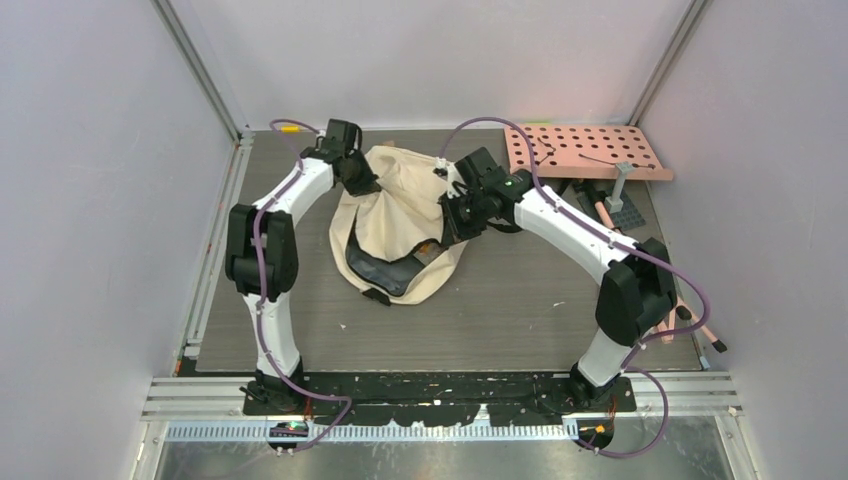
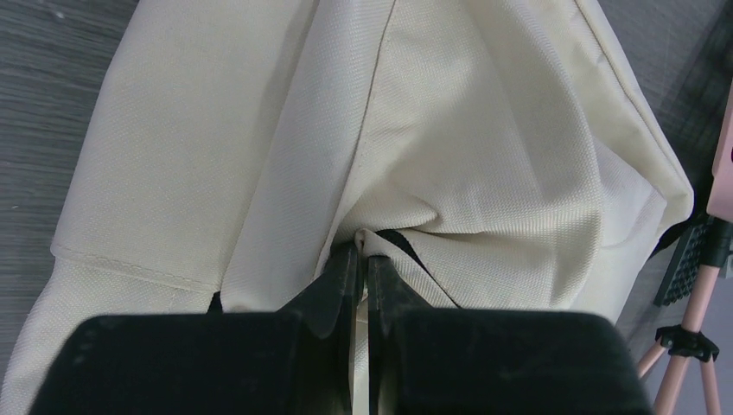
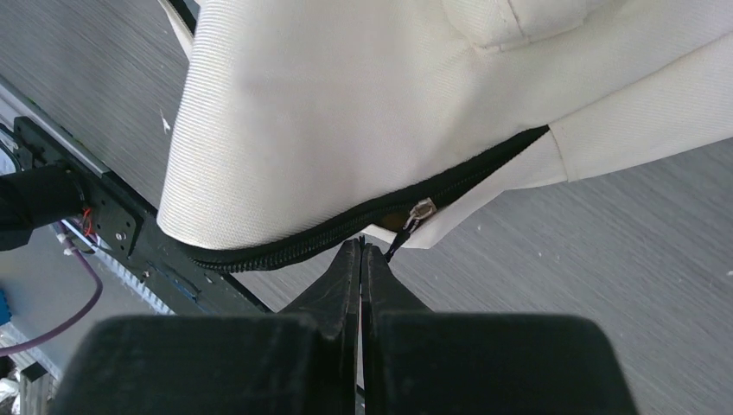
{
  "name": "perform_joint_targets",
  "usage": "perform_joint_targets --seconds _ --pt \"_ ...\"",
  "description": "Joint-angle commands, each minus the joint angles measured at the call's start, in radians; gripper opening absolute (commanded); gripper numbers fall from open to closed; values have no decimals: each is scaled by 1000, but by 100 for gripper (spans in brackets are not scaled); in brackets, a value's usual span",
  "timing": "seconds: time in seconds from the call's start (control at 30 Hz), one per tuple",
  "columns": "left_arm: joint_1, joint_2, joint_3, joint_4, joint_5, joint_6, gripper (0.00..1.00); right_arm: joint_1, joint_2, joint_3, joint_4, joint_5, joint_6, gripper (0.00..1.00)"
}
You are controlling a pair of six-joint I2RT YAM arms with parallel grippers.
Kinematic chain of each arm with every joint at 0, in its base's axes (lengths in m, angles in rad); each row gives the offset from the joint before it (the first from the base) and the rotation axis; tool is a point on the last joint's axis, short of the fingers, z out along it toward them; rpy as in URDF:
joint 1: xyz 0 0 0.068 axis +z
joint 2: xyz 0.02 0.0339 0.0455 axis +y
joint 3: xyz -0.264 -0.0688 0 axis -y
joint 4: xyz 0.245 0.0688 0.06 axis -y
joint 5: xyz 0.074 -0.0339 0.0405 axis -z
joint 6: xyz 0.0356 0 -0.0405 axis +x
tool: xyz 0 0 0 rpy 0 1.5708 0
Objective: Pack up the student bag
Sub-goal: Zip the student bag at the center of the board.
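Observation:
The student bag (image 1: 400, 215), cream fabric with black trim, lies crumpled at the middle back of the table, its dark opening (image 1: 385, 270) facing the near side. My left gripper (image 1: 362, 185) is at the bag's top left, shut on a raised fold of the cream cloth (image 2: 475, 130); the fold runs between its tips (image 2: 363, 251). My right gripper (image 1: 455, 222) is at the bag's right side. It (image 3: 361, 246) is shut just under the black zipper (image 3: 294, 242), and the black cord of the zipper pull (image 3: 421, 210) runs down to its tips. The bag's edge (image 3: 346, 104) hangs above the table there.
A pink perforated board (image 1: 585, 150) stands at the back right. Beside it are a dark grid plate with a small grey post (image 1: 622, 185) and pink-legged stands (image 2: 683, 346). More pink rods (image 1: 690, 320) lie near the right arm's elbow. White walls enclose the table.

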Motion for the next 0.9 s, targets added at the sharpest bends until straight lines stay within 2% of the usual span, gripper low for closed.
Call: perform_joint_targets --seconds 0.0,0.2,0.37,0.43,0.53,0.6,0.7,0.87 --pt "58 -34 -43 103 -258 -43 0 42 21 103 -12 -26 -5 1" --pt "58 -60 -74 150 -318 -66 0 100 22 97 14 33 17 1" --pt "67 -125 -159 281 -194 80 0 103 12 82 53 133 72 1" --pt "70 -158 -171 267 -145 158 12 104 9 88 53 162 74 1" --pt "70 -226 -171 231 -76 263 47 103 7 94 49 199 72 1" --pt "70 -268 -171 196 -53 302 62 96 9 98 38 227 70 1" --pt "70 -329 -192 149 -5 351 72 69 16 102 24 234 70 1" --pt "57 -441 -285 66 66 366 76 40 31 102 16 219 65 1"
